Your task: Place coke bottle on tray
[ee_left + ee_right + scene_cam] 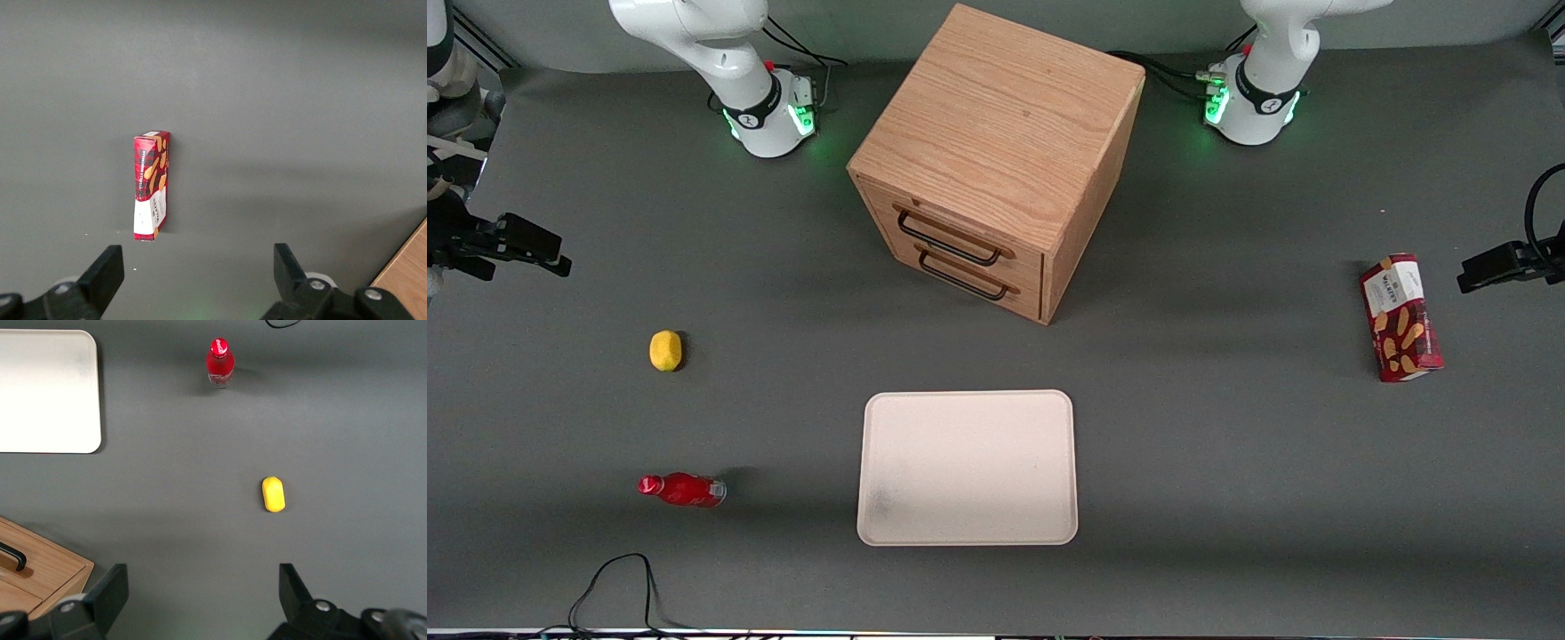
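One coke bottle (pixel 682 490) you want: small, red, red cap, pale band at base, lying on table toward working arm's end, well apart from tray (pixel 967 467), nearer front camera than lemon (pixel 665 350). Tray bare, faint grey smudge. Gripper (pixel 203 597) hangs high over table near lemon, fingers (pixel 110 590) spread wide, holding nothing. Your wrist view cuts off drawer cabinet (pixel 37 570) and one tray end.
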{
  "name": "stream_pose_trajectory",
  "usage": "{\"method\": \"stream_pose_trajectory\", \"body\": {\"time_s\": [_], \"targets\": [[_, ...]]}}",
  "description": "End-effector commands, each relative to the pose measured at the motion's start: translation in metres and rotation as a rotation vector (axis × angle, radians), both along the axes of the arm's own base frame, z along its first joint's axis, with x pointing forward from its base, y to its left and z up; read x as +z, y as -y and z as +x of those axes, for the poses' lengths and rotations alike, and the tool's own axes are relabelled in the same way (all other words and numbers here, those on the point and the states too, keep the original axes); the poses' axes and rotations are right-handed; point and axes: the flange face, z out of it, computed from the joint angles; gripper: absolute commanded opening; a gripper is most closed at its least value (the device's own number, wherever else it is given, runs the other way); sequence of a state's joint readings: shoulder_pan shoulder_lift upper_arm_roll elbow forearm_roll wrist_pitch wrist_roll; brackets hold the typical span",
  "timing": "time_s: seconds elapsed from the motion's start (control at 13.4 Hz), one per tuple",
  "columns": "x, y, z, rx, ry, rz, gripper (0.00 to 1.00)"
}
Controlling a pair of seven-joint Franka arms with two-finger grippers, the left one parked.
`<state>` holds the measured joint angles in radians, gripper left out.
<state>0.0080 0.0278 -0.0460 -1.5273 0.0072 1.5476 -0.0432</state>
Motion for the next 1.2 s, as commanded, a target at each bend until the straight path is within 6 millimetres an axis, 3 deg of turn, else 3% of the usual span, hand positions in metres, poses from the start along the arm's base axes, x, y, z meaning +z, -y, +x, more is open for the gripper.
{"method": "stream_pose_trajectory", "body": {"time_s": [0.0,0.52,0.82,1.12], "targets": [[0.005,-0.002,-0.002,0.021,-0.003,0.005,1.00],[-0.002,-0.003,0.006,0.023,-0.009,0.005,1.00],[-0.015,-0.005,0.075,0.060,0.023,-0.002,1.00],[-0.025,-0.019,0.125,0.095,0.066,-0.012,1.00]]}}
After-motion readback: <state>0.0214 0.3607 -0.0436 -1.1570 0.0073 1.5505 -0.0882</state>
